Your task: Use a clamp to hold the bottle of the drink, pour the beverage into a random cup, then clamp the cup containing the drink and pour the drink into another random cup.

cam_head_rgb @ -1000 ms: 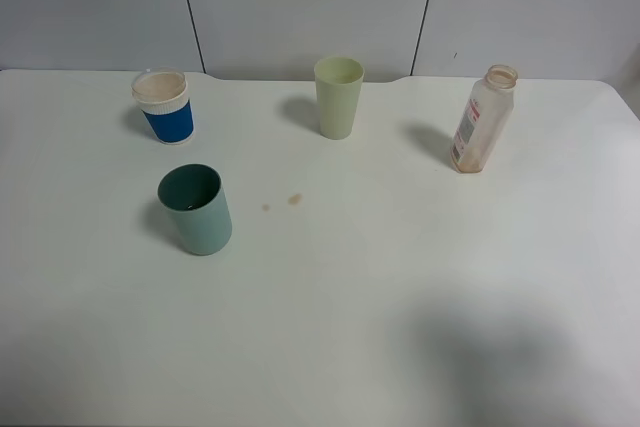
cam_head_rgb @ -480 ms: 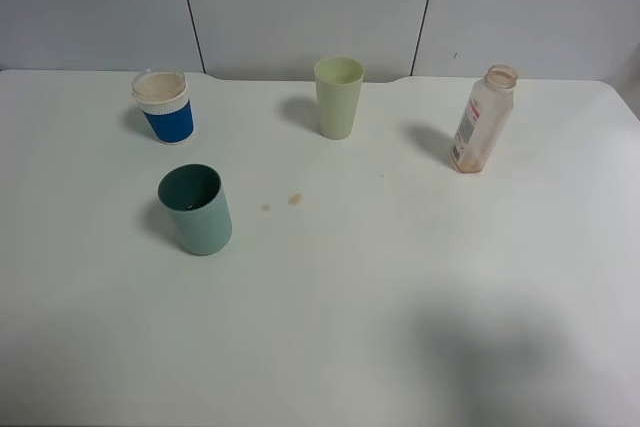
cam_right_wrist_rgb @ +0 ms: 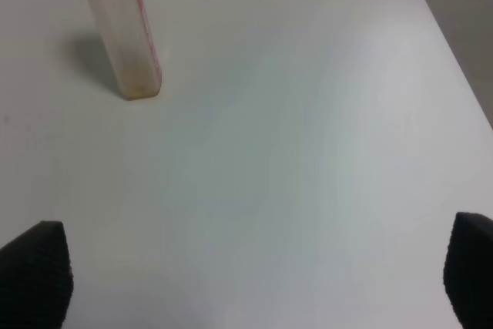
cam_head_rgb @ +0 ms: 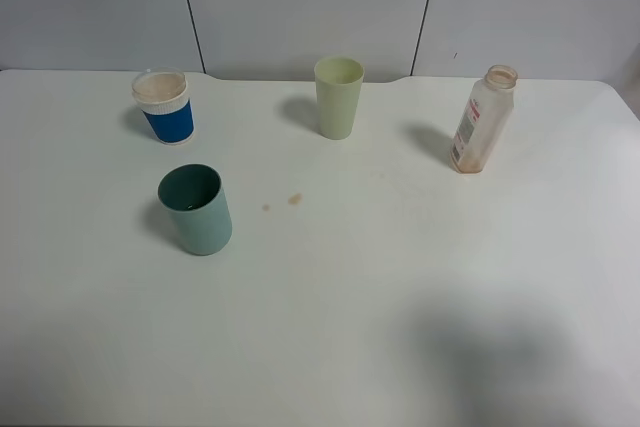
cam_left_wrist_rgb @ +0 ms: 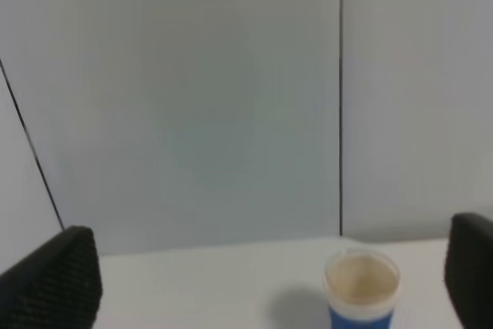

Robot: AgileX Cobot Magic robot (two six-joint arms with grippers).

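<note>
Both arms are off the table in the high view, nothing gripped. Left gripper (cam_left_wrist_rgb: 266,279) has jaws apart with the blue-banded paper cup (cam_left_wrist_rgb: 360,289) ahead of it; right gripper (cam_right_wrist_rgb: 254,271) is spread wide and empty, the bottle (cam_right_wrist_rgb: 123,28) well ahead. The bottle (cam_head_rgb: 482,119) stands upright at the table's (cam_head_rgb: 400,297) far right, long axis vertical, open neck up, only brown residue showing. The teal cup (cam_head_rgb: 196,209) stands just in front of the blue-banded cup (cam_head_rgb: 164,106), with a dark trace at its bottom. My read: both pours look done, or the run is at its end. If not, the next move is a side-on grasp at the bottle's mid-body.
</note>
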